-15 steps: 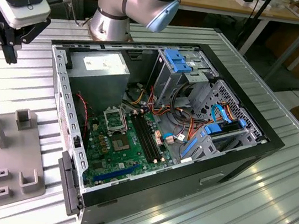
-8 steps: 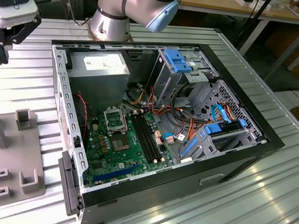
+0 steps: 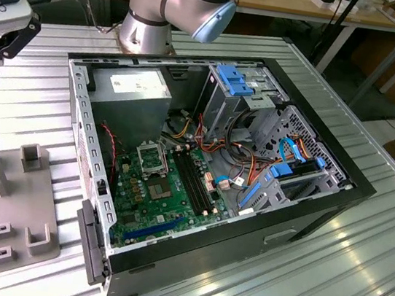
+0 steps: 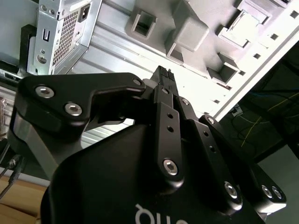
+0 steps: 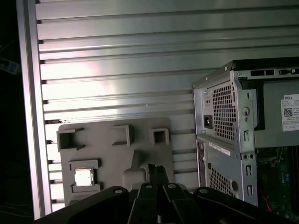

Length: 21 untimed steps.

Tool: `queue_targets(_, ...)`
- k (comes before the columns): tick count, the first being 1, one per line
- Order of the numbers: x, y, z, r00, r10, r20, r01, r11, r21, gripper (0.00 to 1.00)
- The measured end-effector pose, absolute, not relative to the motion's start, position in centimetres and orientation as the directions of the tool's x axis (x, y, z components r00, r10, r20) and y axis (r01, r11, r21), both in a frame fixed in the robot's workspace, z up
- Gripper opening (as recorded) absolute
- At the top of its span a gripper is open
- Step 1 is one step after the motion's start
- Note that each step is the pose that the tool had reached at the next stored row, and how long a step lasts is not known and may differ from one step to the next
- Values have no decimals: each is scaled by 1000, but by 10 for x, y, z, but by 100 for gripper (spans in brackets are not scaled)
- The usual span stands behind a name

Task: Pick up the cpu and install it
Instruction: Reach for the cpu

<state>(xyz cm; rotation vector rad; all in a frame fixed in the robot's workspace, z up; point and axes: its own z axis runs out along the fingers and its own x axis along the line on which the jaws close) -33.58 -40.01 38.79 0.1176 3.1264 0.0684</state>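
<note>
The end effector [image 5: 156, 169] is hanging over the grey fixture plate [image 5: 140, 144] on the ribbed surface [image 5: 117, 70], its fingers pressing together with nothing between them. The cpu [image 5: 84, 177] is lying flat in a square pocket of that plate, apart from the fingertips, on the side away from the open computer case [image 5: 224, 116]. Being square, it is showing no long axis, and its edges are running in line with the plate's edges.

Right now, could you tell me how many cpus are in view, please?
1: the cpu lies in a framed pocket of the grey fixture plate; the pincer may hide others.
</note>
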Motion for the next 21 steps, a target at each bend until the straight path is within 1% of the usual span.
queue_targets(21,-347,-400,388,-997,75,-9,75,996,44,11)
